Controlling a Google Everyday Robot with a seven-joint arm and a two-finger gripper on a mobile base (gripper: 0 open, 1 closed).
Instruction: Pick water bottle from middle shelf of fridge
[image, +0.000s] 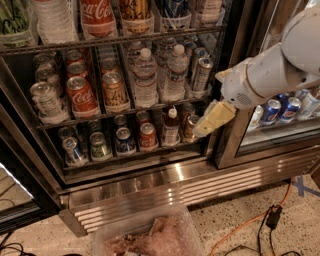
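Two clear ribbed water bottles with white caps stand side by side on the middle shelf (125, 111) of the fridge (165, 182), one to the left (145, 76) and one to the right (176, 72). A slim silver can (201, 75) stands just right of them. My gripper (212, 120), pale yellow on a white arm, hangs in front of the fridge's right door post. It is lower than the bottles and to their right, level with the bottom shelf, and it touches nothing.
Coca-Cola and other cans (80, 94) fill the shelf's left part. A small white-capped bottle (171, 125) and cans stand on the bottom shelf. The right glass door (280, 107) has blue cans behind it. A clear plastic tub (150, 237) and an orange cable (240, 231) lie on the floor.
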